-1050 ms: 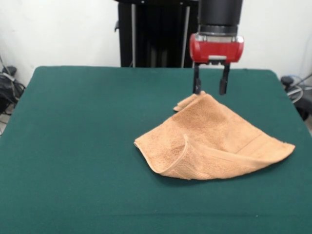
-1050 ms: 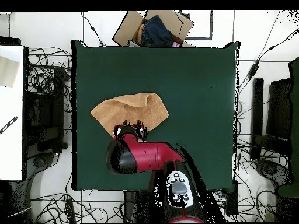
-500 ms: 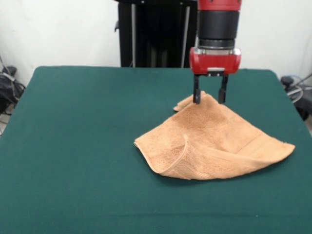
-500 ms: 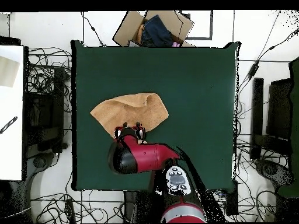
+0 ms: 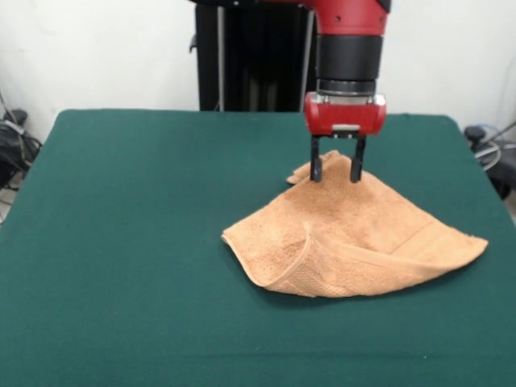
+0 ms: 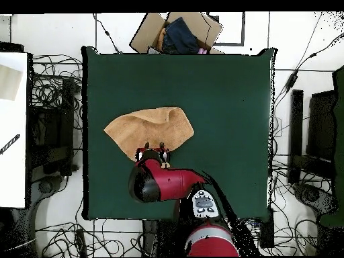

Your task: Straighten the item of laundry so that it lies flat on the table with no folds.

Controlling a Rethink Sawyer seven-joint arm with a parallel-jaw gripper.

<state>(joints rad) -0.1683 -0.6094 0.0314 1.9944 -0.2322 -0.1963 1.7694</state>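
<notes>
1. The towel [image 5: 355, 234] is a peach-orange terry cloth that lies folded on the table [image 5: 145, 210], not flat. In the front view it makes a rough triangle with a raised peak at its 12 o'clock end.
2. In the front view, the edge of the towel at 7 o'clock is curled over itself, so a thick rolled fold stands up there. A woven band stripe shows near the lower edge, toward 5 o'clock, and the corner at 3 o'clock comes to a point on the green surface.
3. In the overhead view the towel [image 6: 149, 127] sits in the part of the table [image 6: 228, 114] toward 9 o'clock from the center, and the green top is bare toward 3 o'clock.
4. The gripper [image 5: 335, 171] stands straight above the peak of the towel. Its two black fingers [image 5: 316, 165] are apart, with a gap between them, so it is open. The tips are still above the cloth, one on each side of the peak; they do not press on the cloth.
5. In the overhead view the gripper [image 6: 153, 148] is at the 6 o'clock edge of the towel, and the red arm [image 6: 171, 185] goes from there toward 5 o'clock.
6. Outside the table, a cardboard box [image 6: 176, 32] with dark things inside lies at 12 o'clock in the overhead view, and many cables [image 6: 57, 87] lie on the floor around it.
</notes>
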